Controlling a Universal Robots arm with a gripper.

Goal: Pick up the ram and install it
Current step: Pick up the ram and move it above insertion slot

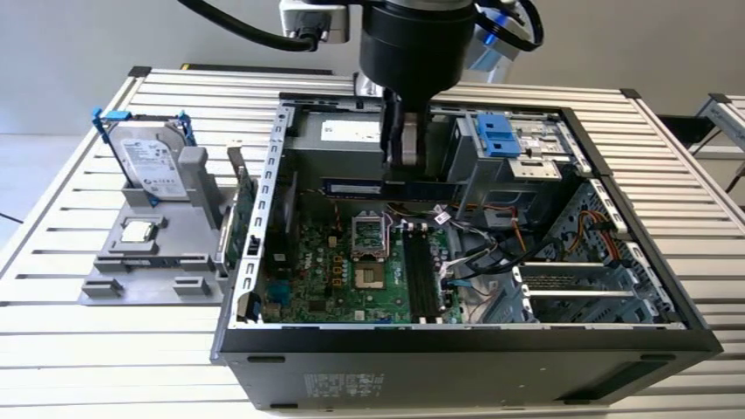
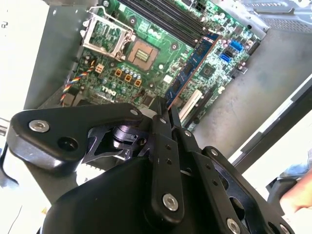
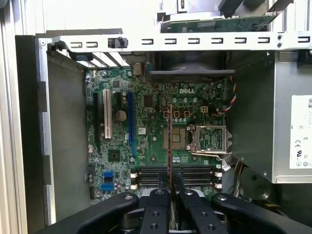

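Observation:
The ram (image 1: 349,187) is a long dark blue stick with black chips, held level above the green motherboard (image 1: 314,279) inside the open computer case (image 1: 466,336). My gripper (image 1: 399,170) comes down from above and is shut on the stick near its middle. In the second wrist view the ram (image 2: 192,66) reaches out from my gripper (image 2: 163,106) over the board. The first wrist view shows the ram (image 3: 170,141) edge-on as a thin line above my gripper (image 3: 170,189). It hangs over the black memory slots (image 3: 195,174), apart from them; these memory slots (image 1: 421,275) lie right of the processor socket (image 1: 366,240).
On a grey fixture (image 1: 152,279) at the exterior view's left stand a silver hard drive in a blue bracket (image 1: 152,161) and a small square processor chip (image 1: 138,231). Cables (image 1: 489,253) and drive bays (image 1: 512,140) crowd the case's right side. A person's hand (image 2: 297,195) is beyond the case.

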